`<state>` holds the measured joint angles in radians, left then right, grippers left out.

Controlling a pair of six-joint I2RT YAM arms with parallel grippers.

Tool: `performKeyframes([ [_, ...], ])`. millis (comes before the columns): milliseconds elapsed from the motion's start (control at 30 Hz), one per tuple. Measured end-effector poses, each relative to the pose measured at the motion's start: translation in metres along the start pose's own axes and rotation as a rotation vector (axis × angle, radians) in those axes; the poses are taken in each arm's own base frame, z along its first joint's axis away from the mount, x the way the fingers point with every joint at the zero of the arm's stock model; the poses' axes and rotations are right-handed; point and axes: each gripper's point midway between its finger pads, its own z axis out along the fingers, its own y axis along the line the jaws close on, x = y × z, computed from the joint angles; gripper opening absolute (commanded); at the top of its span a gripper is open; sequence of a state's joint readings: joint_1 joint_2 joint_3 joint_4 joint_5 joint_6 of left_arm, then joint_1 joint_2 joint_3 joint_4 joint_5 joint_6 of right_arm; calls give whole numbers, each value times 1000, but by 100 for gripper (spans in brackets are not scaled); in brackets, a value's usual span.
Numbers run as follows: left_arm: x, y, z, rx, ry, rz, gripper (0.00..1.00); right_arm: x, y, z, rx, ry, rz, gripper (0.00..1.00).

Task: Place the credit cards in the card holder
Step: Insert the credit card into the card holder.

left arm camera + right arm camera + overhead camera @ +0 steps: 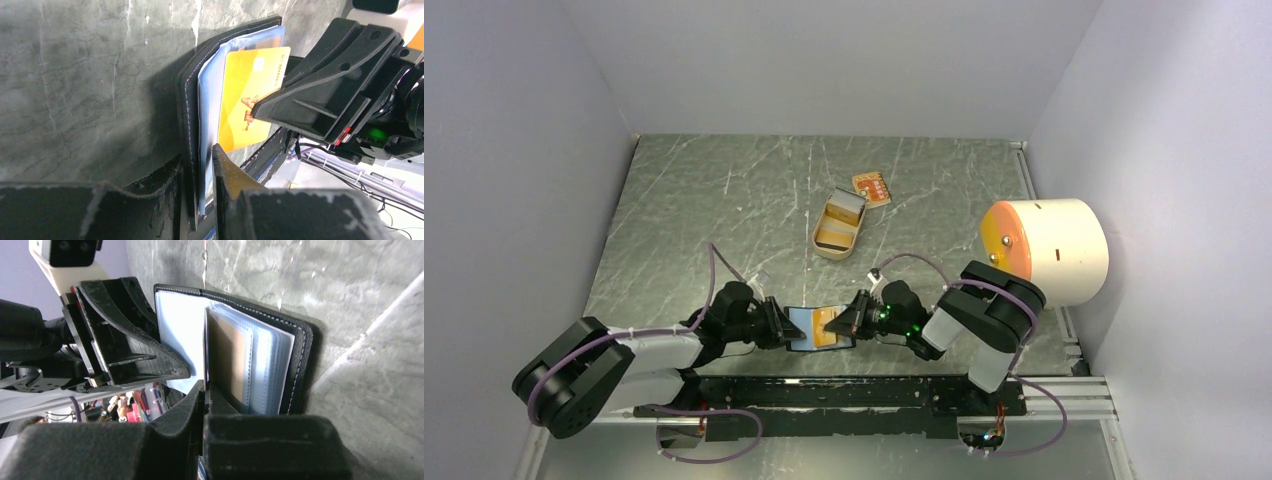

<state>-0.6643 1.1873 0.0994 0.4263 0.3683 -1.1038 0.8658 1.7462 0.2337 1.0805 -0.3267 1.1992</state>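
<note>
Top: card holder [809,332] open at the near table edge, between both arms; left gripper [776,325] clamps its cover, right gripper [849,322] pinches orange card [826,327]; second card [871,188] well apart, beside tin [838,226]

Left wrist: card partly sleeved; push likely runs toward left gripper

Right wrist: here clear sleeves [265,365] show broadside

I see the left gripper [776,325] clamped with a narrow gap and the right gripper [849,322] pinched tight directly opposite, tips facing, both low.
</note>
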Motion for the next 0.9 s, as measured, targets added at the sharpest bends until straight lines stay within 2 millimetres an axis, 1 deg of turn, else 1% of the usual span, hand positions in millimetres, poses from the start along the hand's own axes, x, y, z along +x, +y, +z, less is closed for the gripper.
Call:
performKeyframes([
  [67,0,1,0,0,0,0,26,-4,1,0,-8,-9,1,2],
  [233,0,-1,-2,6,-2,1,36,-8,1,0,-20,-17,-2,2],
  [467,-4,-5,-10,11,-24,5,36,-6,-2,3,-28,-8,-2,2],
  [700,-11,-9,-19,22,-62,-2,30,-5,-3,3,-53,-8,7,2],
  [767,-13,-9,-21,18,-73,-4,23,-5,-3,3,-59,-8,12,2],
  [833,-14,-7,-23,8,-82,-8,11,-5,-3,2,-64,-7,15,3],
  [900,-15,-5,-24,-1,-87,-9,9,-5,-3,2,-67,-6,19,3],
])
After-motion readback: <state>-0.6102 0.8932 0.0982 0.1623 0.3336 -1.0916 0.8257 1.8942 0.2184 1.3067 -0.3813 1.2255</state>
